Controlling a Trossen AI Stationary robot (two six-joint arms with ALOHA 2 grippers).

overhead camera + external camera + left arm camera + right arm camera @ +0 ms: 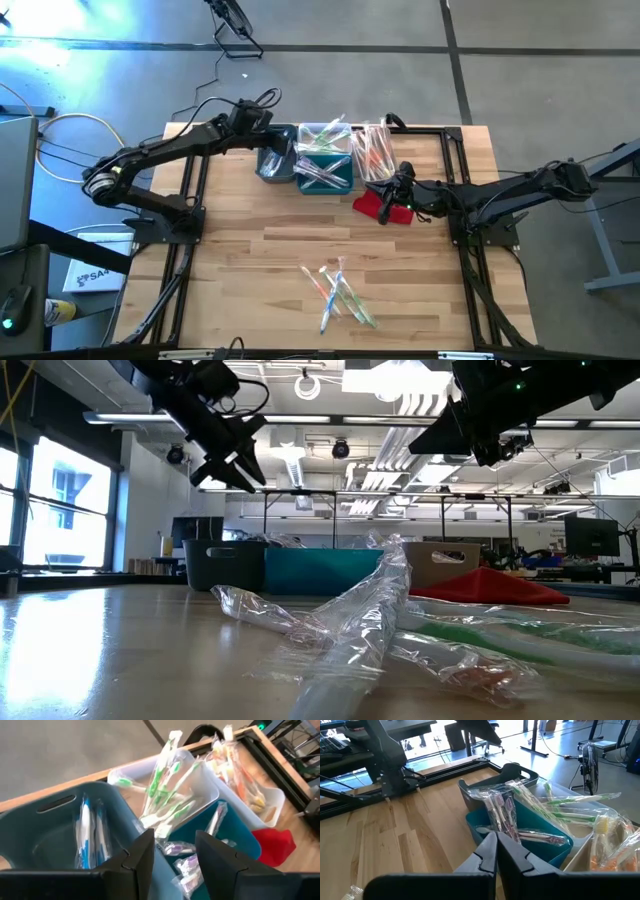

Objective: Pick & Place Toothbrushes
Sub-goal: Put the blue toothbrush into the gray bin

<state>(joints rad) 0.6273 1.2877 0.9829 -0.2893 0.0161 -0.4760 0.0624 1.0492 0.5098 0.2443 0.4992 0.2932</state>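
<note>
Mostly sorted: many toothbrushes (335, 150) already in the bins (325, 172), a small heap (338, 292) left on the table (250, 260) well in front of them; left tool (172, 857) apart and empty above the bins, right tool (495, 857) together beside them.

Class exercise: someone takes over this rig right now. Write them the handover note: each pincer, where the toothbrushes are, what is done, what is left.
Left pincer: open, empty, above the grey bin at the table's far edge.
Right pincer: shut, empty, over the red cloth beside the bins.
Done: wrapped toothbrushes lie sorted in the bins: blue ones in the grey bin, green in a white bin, orange in the other white bin, purple-tinted ones in the teal bin.
Left: a loose pile of toothbrushes at the near edge, untouched.
</note>
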